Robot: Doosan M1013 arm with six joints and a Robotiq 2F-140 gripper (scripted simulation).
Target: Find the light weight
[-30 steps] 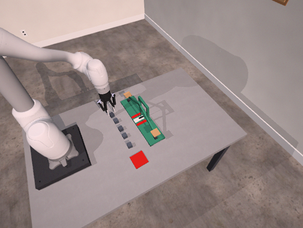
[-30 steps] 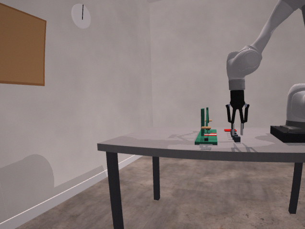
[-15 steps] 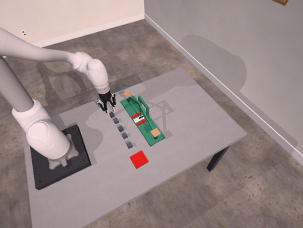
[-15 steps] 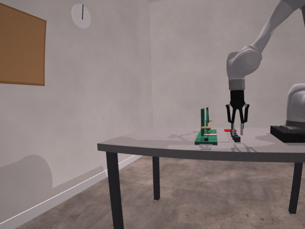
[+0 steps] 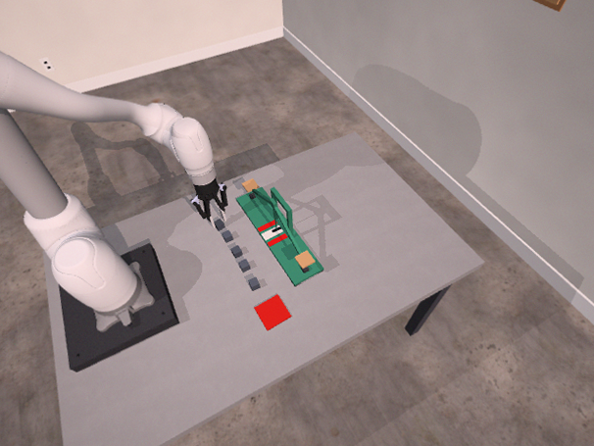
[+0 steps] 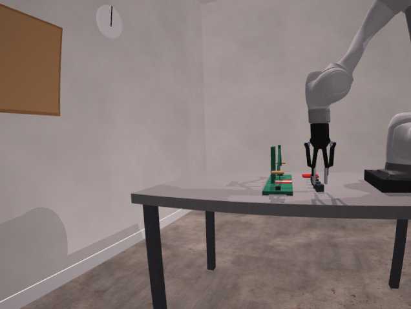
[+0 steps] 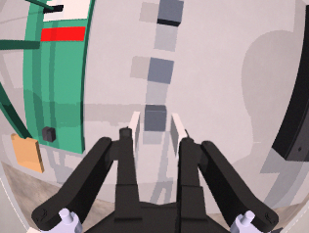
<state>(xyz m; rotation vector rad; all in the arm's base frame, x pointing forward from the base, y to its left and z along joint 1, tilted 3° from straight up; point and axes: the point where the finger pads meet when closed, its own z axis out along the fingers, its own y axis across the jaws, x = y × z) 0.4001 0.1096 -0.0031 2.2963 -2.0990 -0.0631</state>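
Five like dark grey weights stand in a row; the far end one [image 5: 219, 225] [image 6: 319, 188] [image 7: 155, 121] is below my fingers, the others [image 5: 227, 235] [image 5: 235, 251] [image 5: 244, 265] [image 5: 254, 283] lead toward the red dish [image 5: 272, 311] [image 6: 305, 175], which lies flat and bare. My gripper [image 5: 219, 221] [image 6: 320, 182] [image 7: 154, 121] is partly open and empty, pointing down, one finger on either side above that end weight. The balance [image 5: 298, 277] [image 6: 268, 191] [image 7: 64, 83] has two bare orange pans [image 5: 249, 184] [image 5: 305, 260]. Its black pointer [image 5: 276, 229] [image 7: 53, 9] hangs over the white field [image 5: 268, 235].
The balance's green upright frame [image 5: 289, 217] [image 6: 273, 159] rises beside the row of weights. The arm's black base plate [image 5: 158, 286] [image 7: 296, 132] is on the row's other side. A small dark block [image 5: 252, 195] [image 7: 48, 134] is on the balance base near the far pan.
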